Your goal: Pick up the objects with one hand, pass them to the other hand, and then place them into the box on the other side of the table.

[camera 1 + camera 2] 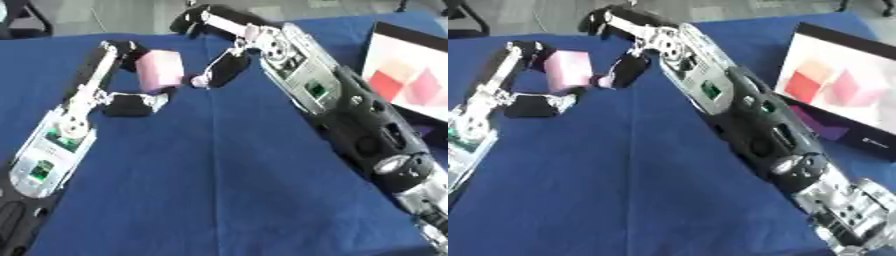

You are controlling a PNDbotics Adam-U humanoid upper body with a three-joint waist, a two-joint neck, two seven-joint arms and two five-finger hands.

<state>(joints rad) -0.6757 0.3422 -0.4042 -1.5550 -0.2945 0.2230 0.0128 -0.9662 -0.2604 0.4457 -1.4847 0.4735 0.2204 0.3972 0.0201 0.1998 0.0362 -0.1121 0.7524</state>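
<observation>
In the upper left of the frame the left hand holds a pink block. Its fingers reach up along the far left side of the block, and the thumb is curled under the block's lower edge, so the block is pinched between them above the blue cloth.

The right hand comes in from the upper middle of the frame, just right of the block. Its thumb tip is next to the block's lower right corner, very near or touching; I cannot tell which. Its other fingers are bent and stay above and behind the block, not around it.

A box lies at the right edge of the frame, and two more blocks, one red and one pink, are in it, well apart from the held block.
</observation>
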